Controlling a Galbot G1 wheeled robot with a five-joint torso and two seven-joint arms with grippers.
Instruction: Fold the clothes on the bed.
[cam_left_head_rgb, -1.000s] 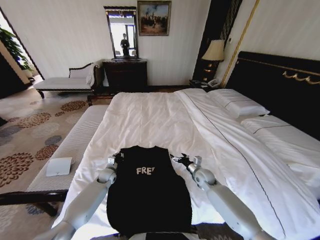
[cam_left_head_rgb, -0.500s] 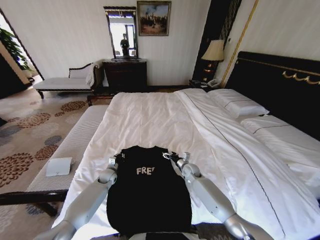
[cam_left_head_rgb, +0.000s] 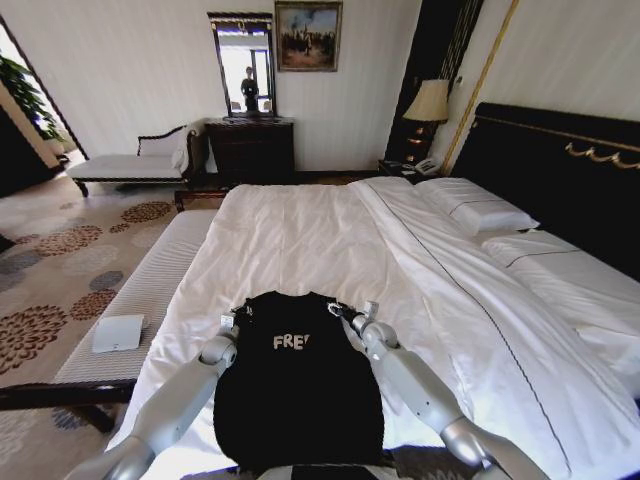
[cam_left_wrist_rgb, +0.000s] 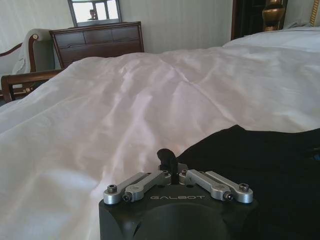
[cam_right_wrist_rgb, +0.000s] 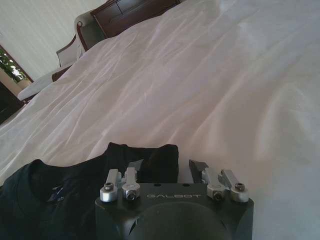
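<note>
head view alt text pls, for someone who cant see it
A black T-shirt with white "FREE" lettering lies flat on the near end of a large white bed, with the left gripper at one shoulder and the right gripper at the other. Pillows lie by the dark headboard.

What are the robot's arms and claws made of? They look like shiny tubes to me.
Both arms are smooth pale grey tubes with rounded joints. The left gripper and right gripper each sit on a black block marked GALBOT, with silver metal link bars fixed by dark screws and small black fingertips. No loose cables show.
</note>
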